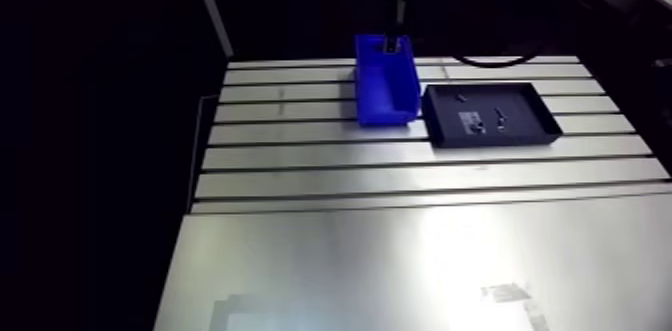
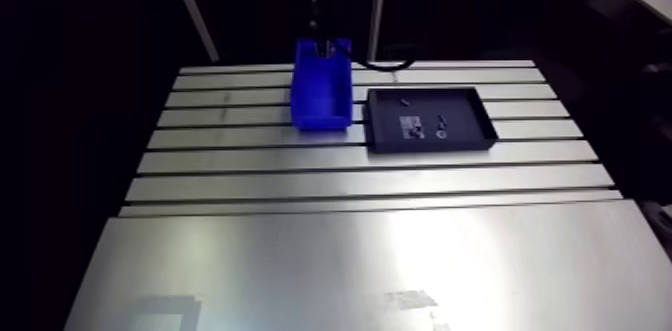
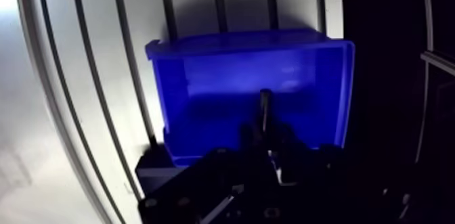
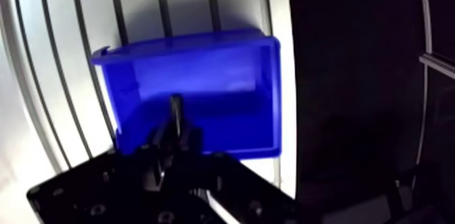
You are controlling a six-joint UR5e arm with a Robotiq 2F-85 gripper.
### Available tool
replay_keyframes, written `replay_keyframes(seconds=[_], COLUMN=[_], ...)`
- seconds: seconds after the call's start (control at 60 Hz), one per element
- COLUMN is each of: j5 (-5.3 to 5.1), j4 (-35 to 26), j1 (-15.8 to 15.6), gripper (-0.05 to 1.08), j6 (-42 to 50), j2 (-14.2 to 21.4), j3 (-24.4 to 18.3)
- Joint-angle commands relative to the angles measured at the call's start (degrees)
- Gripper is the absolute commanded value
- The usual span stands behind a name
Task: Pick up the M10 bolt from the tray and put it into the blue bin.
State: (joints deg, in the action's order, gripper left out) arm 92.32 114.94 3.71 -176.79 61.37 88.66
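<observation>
Bolt [image 3: 265,107] in gripper [image 3: 266,139] over blue bin [image 3: 203,81]

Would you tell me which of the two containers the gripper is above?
The deep blue bin: the gripper hangs over it, jaws shut on a bolt; the flat black tray sits beside it.

We see dark bolt [image 3: 265,108] pinched in gripper [image 3: 265,130] over open blue bin [image 3: 203,81]; black tray [image 1: 530,120] just beside, bin's 3 o'clock.
</observation>
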Motion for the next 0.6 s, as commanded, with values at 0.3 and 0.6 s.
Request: replay_keyframes(seconds=[0.3, 0.6], j5=[1.76, 2.64], j4=[2.09, 3.93], j1=[-0.63, -0.81], gripper=[1.03, 1.03], j6=[0.77, 1.21], j2=[-3.58, -4.47], j3=[1.47, 2.32])
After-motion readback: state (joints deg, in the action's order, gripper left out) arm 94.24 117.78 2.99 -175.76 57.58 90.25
